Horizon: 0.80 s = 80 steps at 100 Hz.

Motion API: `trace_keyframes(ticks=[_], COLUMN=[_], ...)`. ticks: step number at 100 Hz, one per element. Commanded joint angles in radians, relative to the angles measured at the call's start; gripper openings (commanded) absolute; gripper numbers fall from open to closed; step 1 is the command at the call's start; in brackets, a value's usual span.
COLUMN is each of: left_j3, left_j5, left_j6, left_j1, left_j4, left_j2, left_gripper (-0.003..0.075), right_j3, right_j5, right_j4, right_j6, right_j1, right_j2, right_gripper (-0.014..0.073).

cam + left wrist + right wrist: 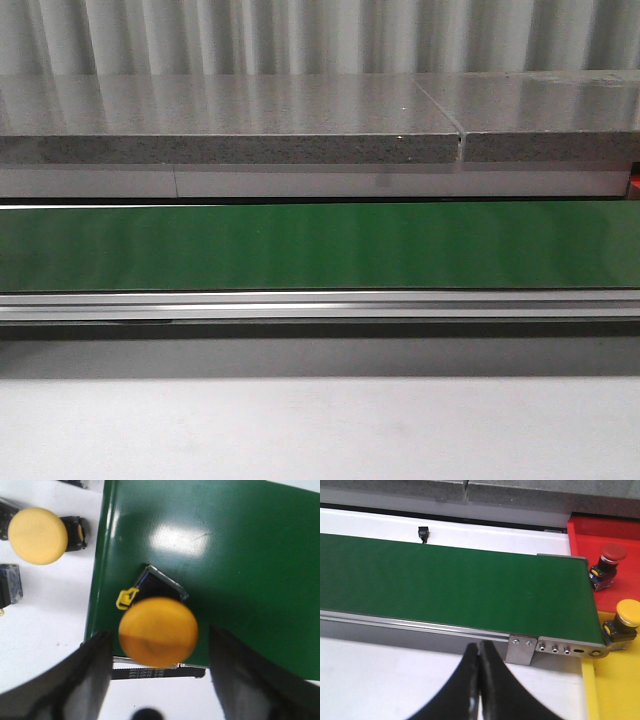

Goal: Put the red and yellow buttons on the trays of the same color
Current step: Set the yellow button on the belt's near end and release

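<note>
A yellow button (159, 630) on a black base stands at the end of the green belt (225, 555). My left gripper (160, 636) is open around it, one finger on each side, with a gap at both. Another yellow button (37, 535) lies on the white table beside the belt. In the right wrist view, a red button (612, 554) sits on the red tray (585, 535) and a yellow button (626, 612) on the yellow tray (615, 680). My right gripper (479, 647) is shut and empty over the white table, by the belt's end.
The green belt (320, 245) spans the front view, bare there, with a grey stone ledge (230, 120) behind it. A black block (10, 582) lies on the table near the loose yellow button. A small black part (423, 532) sits behind the belt.
</note>
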State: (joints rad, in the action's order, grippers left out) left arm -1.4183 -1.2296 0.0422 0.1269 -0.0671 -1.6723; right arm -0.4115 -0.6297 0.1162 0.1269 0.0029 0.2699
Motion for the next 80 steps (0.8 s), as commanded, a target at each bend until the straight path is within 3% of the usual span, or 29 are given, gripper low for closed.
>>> trace_keyframes(ticks=[1,18,45,80], left_j3=[-0.034,-0.06,-0.108,-0.106], left_j5=[0.012,0.027,-0.01,-0.043], left_j6=[-0.006,-0.004,-0.004,-0.004], left_j1=[-0.006,-0.006,0.013,0.177], left_j4=[-0.047,-0.087,-0.065,-0.03], left_j2=[0.039,0.039,0.045,0.049], left_gripper=[0.0573,0.0594,0.0564,0.0564], right_j3=[-0.024,-0.024,-0.024,-0.024], right_j5=[0.07,0.07,0.07,0.07], right_j4=[0.009,0.009,0.009,0.009], right_j6=[0.01,0.01,0.01,0.01], right_j1=[-0.001,-0.001,-0.001,-0.001], right_j2=[0.008,0.008,0.008,0.008], right_gripper=[-0.0068,-0.0068,-0.0068,-0.0068])
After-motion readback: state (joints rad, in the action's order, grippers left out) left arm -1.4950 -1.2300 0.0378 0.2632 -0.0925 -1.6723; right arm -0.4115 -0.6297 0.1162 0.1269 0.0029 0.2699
